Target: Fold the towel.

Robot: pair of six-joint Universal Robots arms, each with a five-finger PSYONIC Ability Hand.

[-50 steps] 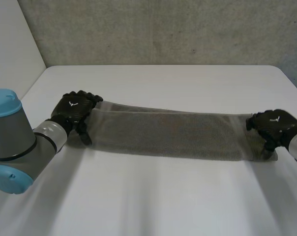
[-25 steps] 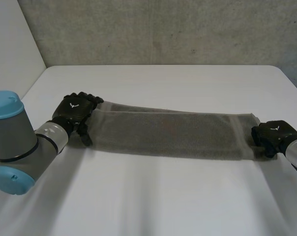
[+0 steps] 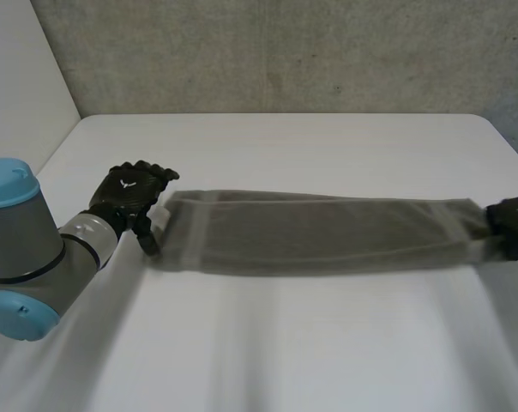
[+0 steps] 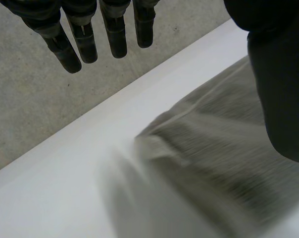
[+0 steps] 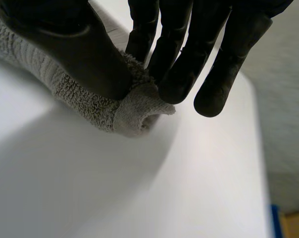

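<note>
Towel [image 3: 319, 232] on table [image 3: 328, 343] by grey wall [image 3: 285, 51]; right hand [image 5: 65, 44] pinches it, left hand [image 3: 132, 193] relaxed.

Looped terry towel [image 3: 328, 233], smooth matt table [image 3: 310, 343]

Soft, even, fairly bright light falls on the white counter [image 3: 285, 343]. The towel [image 3: 328, 233] casts a faint, diffuse shadow along its near edge.

Right hand [image 3: 512, 225] cut by edge; towel [image 3: 319, 232] left end blurred.
</note>
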